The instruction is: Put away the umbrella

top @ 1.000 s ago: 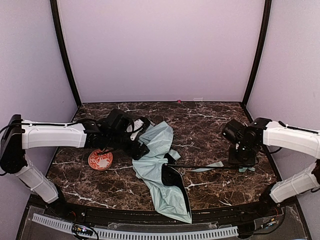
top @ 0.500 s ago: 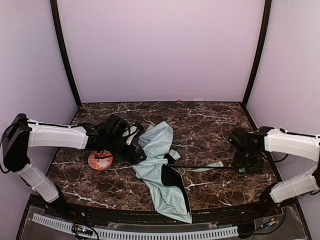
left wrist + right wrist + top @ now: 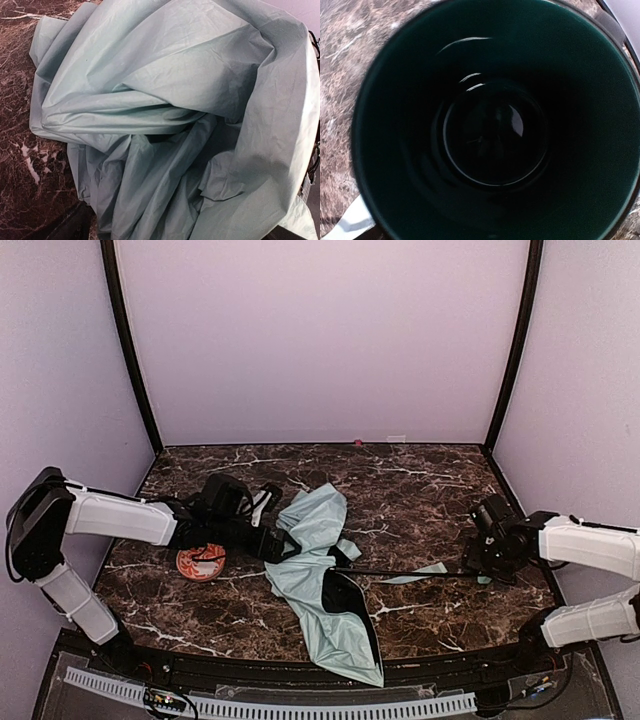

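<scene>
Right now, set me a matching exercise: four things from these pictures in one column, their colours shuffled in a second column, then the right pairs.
Things:
1. umbrella cloth
2. dish
3. cup
4. table

Colours:
A. dark green
B. dark brown with white veins
C. pale mint
D. orange-red with a white pattern

Pairs: 1-C, 2-D, 3-A, 4-B

Left claw [image 3: 279, 547], right claw [image 3: 483, 561] — both low
</scene>
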`<state>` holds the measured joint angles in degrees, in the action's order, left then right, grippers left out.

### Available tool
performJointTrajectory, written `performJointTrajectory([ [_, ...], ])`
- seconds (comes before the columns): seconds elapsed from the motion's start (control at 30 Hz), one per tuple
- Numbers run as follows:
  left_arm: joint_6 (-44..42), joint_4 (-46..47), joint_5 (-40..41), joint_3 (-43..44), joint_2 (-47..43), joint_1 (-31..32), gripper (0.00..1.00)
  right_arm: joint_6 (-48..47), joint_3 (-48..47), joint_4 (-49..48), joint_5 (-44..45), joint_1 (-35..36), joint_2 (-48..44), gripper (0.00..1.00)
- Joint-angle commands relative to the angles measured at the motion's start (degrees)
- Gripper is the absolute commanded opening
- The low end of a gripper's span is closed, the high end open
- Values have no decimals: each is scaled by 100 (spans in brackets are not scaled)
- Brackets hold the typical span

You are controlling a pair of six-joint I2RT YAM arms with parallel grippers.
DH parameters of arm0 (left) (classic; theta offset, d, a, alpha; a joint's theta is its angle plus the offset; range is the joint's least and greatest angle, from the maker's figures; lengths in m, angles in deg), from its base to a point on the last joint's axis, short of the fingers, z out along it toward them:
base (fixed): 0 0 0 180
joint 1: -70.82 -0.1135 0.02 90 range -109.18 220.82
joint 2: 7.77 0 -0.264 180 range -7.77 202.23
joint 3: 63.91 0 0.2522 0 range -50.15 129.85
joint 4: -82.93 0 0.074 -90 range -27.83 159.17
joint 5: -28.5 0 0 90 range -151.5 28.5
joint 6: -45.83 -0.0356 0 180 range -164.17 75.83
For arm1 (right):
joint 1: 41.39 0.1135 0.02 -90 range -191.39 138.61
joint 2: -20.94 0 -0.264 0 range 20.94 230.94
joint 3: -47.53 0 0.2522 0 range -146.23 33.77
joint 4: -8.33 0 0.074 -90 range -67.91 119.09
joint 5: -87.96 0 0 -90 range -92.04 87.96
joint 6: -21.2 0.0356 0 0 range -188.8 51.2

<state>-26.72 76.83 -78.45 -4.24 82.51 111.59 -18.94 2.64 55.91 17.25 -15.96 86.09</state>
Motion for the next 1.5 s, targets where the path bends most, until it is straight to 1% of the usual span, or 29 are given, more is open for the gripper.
performJointTrajectory([
  [0.0, 55, 200, -72, -24, 114, 10, 98, -335, 63, -449, -102, -152, 104, 73],
  [0.07, -2, 182, -119, 30, 194, 10, 98, -406, 125, -548, -256, -191, 171, 64],
  [0.1, -23, 171, -141, 62, 259, 10, 97, -410, 161, -578, -326, -196, 195, 58],
  [0.2, -47, 130, -216, 132, 473, 10, 91, -455, 223, -568, -448, -189, 250, 40],
  [0.23, -44, 190, -261, 109, 555, 11, 89, -472, 230, -543, -475, -183, 260, 35],
  [0.3, 24, 334, -358, 45, 674, 17, 81, -476, 232, -525, -546, -132, 262, 28],
  [0.37, 65, 367, -473, 17, 740, 20, 71, -371, 247, -544, -604, -22, 253, 25],
  [0.4, 93, 390, -524, -4, 746, 19, 66, -278, 258, -583, -627, 78, 261, 23],
  [0.47, 137, 429, -573, -47, 728, 22, 52, -56, 275, -715, -698, 329, 292, 20],
  [0.57, 91, 518, -621, -55, 708, 60, 15, 285, 240, -1013, -708, 837, 478, 14],
  [0.6, 58, 551, -627, -34, 730, 93, 5, 355, 206, -1132, -715, 1006, 596, 13],
  [0.63, 31, 573, -645, -7, 764, 115, 0, 411, 130, -1231, -727, 1193, 751, 12],
  [0.77, 205, 798, -875, 96, 850, 193, 0, 619, -538, -1302, -889, 1763, 1524, 8],
  [0.87, 377, 1041, -870, 94, 776, 273, 0, 819, -1061, -1467, -878, 2100, 1762, 6],
  [0.97, 476, 1123, -553, 13, 641, 296, 0, 1187, -1106, -2010, -890, 2136, 1578, 3],
  [1.1, 569, 1601, -385, -394, 273, 237, 0, 1215, -887, -2989, -1046, 2118, 1125, 2],
  [1.2, 613, 1891, -269, -688, -123, 124, 0, 1073, -982, -2941, -1205, 2108, 1131, 1],
  [1.27, 609, 2169, -275, -774, -294, 113, 0, 1045, -932, -3160, -1465, 2109, 1254, 1],
  [1.37, 657, 2342, -560, -493, -84, 147, 0, 1001, -1050, -3628, -1918, 2127, 1637, 3],
  [1.47, 500, 1883, -513, 244, 461, 316, 0, 673, -1852, -3398, -1997, 2186, 2178, 5],
])
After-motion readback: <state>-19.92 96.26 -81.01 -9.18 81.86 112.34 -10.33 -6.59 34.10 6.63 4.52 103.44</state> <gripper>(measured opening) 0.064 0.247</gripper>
